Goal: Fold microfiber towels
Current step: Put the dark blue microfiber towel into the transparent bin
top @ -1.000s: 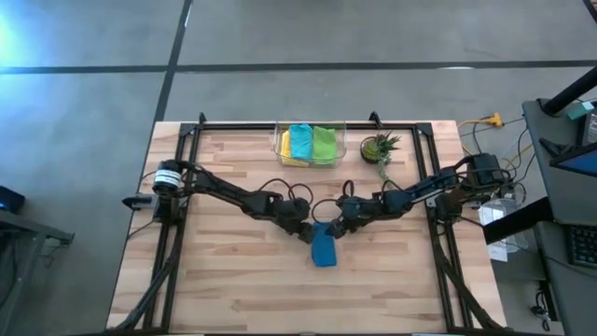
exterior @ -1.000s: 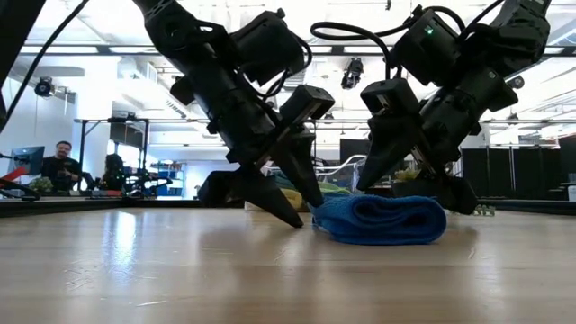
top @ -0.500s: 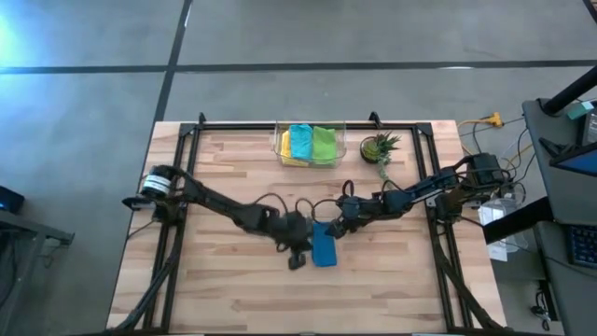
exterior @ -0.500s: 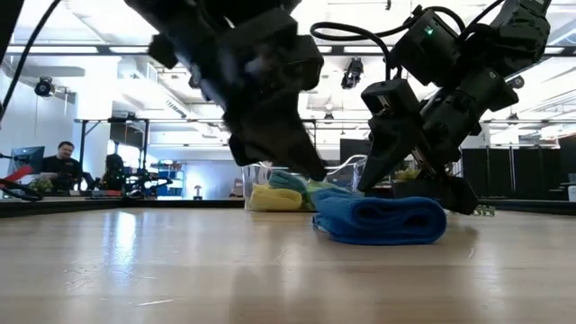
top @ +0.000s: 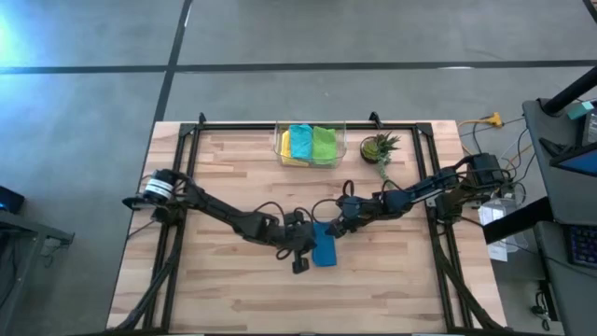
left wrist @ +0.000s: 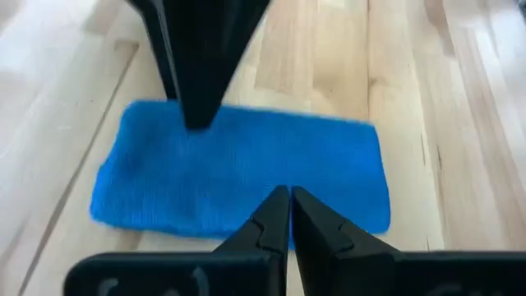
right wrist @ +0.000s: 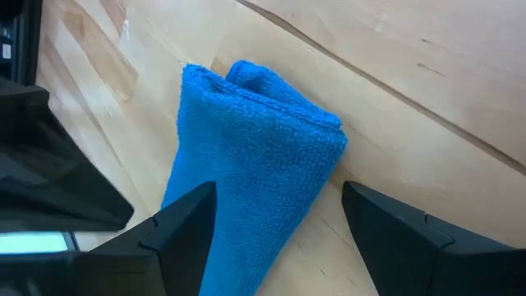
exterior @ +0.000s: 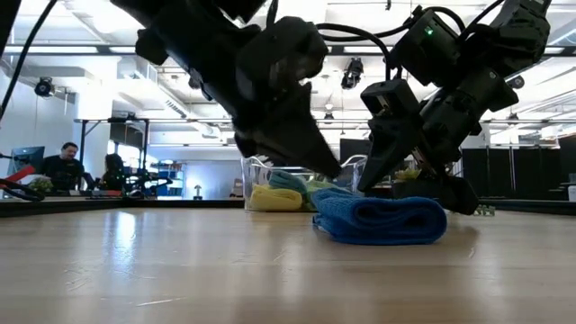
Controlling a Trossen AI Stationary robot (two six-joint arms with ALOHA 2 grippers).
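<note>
The blue towel [top: 324, 248] lies folded into a narrow oblong near the middle of the wooden table [top: 224, 289], its long sides running toward the front and back edges. The left gripper [top: 298, 265] hangs just beside the towel's left long edge, off the cloth, with its fingers [left wrist: 275, 215] pressed together and holding nothing. The right gripper [top: 334, 226] sits at the towel's far short end, tilted down, its fingers [right wrist: 177, 234] spread wide to either side of the rolled fold, and no grip on the cloth shows. From table height the towel [exterior: 382, 220] rests flat on the boards with a rounded, doubled edge facing the camera. At the back edge a clear bin [top: 280, 147] holds the other towels: yellow [top: 286, 147], teal [top: 301, 142] and lime green [top: 324, 144]. A small potted plant [top: 377, 147] stands just right of the bin. Bare wood stretches in front of the towel to the near edge, and broad bare wood lies to the left and right inside the black frame rails [top: 173, 224]. A person [exterior: 61, 162] sits far off in the room behind.
</note>
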